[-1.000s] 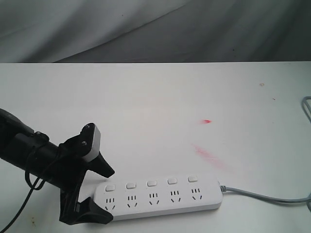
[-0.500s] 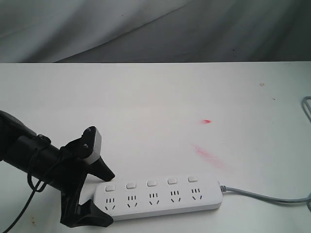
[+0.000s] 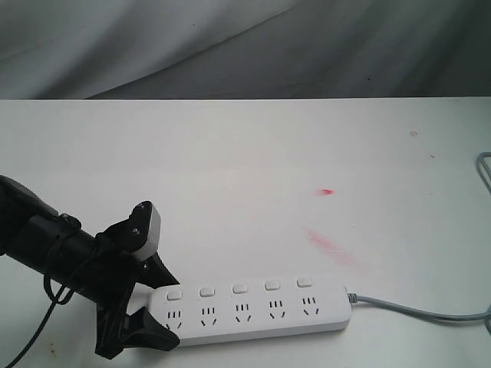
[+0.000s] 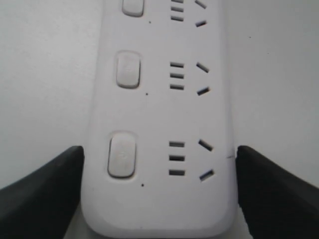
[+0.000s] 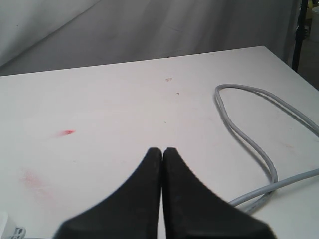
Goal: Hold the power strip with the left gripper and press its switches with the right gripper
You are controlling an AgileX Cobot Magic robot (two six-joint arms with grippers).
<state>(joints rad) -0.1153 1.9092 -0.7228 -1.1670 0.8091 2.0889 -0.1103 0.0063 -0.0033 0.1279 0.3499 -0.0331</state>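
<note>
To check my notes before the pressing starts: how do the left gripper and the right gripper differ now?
The left gripper has its fingers apart; the right gripper has them pressed together. The left straddles one end of the power strip, perhaps gripping it; the right holds nothing, above the table. Both have black fingers.

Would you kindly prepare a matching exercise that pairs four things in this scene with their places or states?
Things:
1. left gripper
2. right gripper
3. power strip
4. grey cord

Places or states:
A. shut tight, holding nothing
B. lies flat, face up
C. straddles one end of the strip
D. runs off to the right in the exterior view

Pairs: 1-C; 2-A; 3-B; 4-D
</note>
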